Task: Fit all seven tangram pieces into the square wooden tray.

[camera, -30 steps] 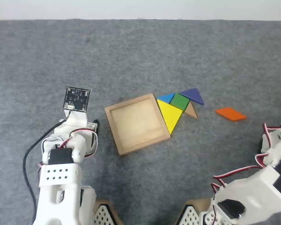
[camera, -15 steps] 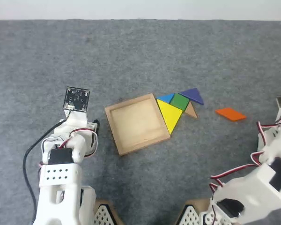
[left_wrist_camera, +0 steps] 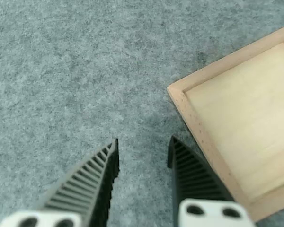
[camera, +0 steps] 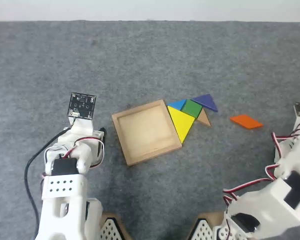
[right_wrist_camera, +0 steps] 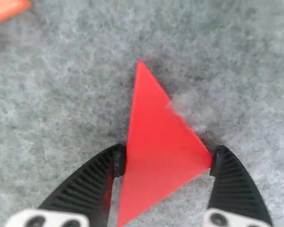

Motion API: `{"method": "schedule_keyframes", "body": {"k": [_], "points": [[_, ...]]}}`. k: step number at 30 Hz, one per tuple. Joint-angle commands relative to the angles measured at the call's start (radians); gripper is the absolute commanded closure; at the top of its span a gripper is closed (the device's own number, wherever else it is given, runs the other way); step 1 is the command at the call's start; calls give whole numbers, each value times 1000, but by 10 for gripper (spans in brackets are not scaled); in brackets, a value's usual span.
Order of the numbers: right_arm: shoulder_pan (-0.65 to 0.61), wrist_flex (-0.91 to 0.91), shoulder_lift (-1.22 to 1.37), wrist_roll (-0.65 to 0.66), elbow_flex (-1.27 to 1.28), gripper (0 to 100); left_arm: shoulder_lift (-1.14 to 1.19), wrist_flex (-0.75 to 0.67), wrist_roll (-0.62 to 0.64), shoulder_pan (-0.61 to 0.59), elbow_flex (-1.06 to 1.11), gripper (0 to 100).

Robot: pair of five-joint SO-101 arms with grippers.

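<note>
The square wooden tray (camera: 121, 132) lies empty at the table's middle. Against its right side sit a yellow triangle (camera: 181, 122), a blue triangle (camera: 177, 105), a green square (camera: 192, 108), a purple triangle (camera: 205, 102) and a tan triangle (camera: 204, 118). An orange parallelogram (camera: 246, 121) lies apart, farther right. My right gripper (right_wrist_camera: 169, 151) is closing on a red triangle (right_wrist_camera: 156, 142), one finger on each edge, low over the carpet. My left gripper (left_wrist_camera: 143, 142) is open over bare carpet beside the tray's corner (left_wrist_camera: 180, 94).
Grey carpet covers the whole table. The left arm (camera: 72, 165) stands left of the tray, the right arm (camera: 290, 170) at the right edge. A corner of the orange parallelogram (right_wrist_camera: 4, 9) shows beyond the red triangle.
The right arm has shifted at the table's right edge, with its wrist coming farther into the high view. The left arm, the tray and the other pieces stayed put.
</note>
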Motion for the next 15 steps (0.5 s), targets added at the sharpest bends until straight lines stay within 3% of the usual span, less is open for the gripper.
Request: {"method": "schedule_keyframes", "body": {"k": [1,15], "points": [[-15,-21,28,2,31,758,3,-20,-8,3,-10,829],[-16,25,-90,-54,28,893,3,-20,-8,3,-10,829]]}}
